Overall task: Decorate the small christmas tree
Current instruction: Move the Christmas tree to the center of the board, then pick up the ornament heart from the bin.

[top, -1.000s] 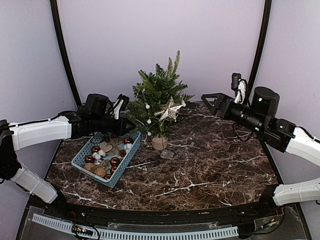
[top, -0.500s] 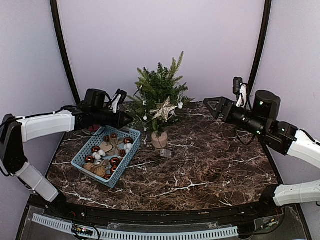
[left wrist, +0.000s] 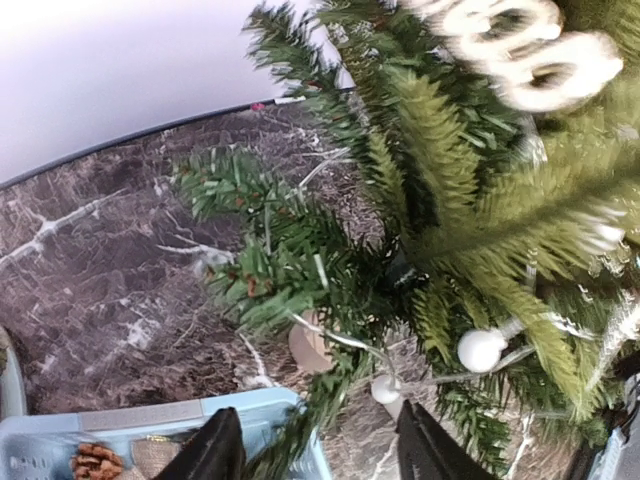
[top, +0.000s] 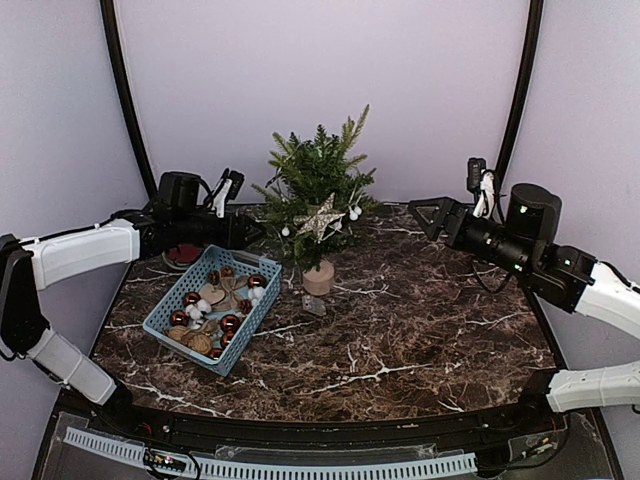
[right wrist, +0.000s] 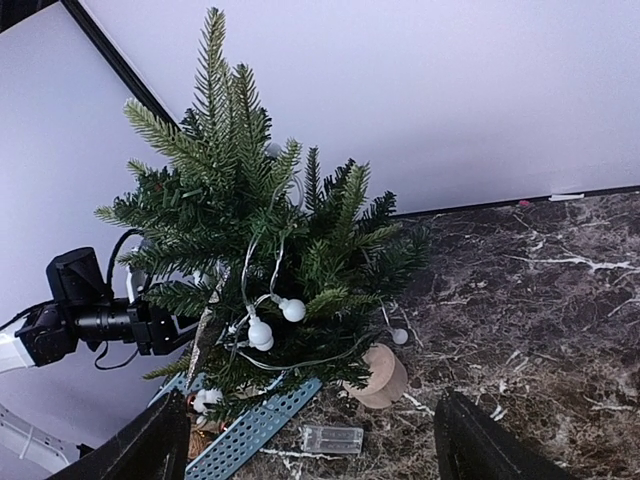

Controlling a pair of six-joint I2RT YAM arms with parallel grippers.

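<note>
Both spread: left gripper (left wrist: 316, 425) partly, right gripper (right wrist: 312, 410) wide (flanking the small christmas tree (top: 315, 185)).

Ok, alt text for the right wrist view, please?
The small christmas tree, strung with white bulb lights, stands on the dark marble table. The left arm is at its left; the right gripper is open and empty.

soft, even light, faint shadows
your left wrist view blurs the star ornament (left wrist: 520, 55) up close; other views stay sharp.
</note>
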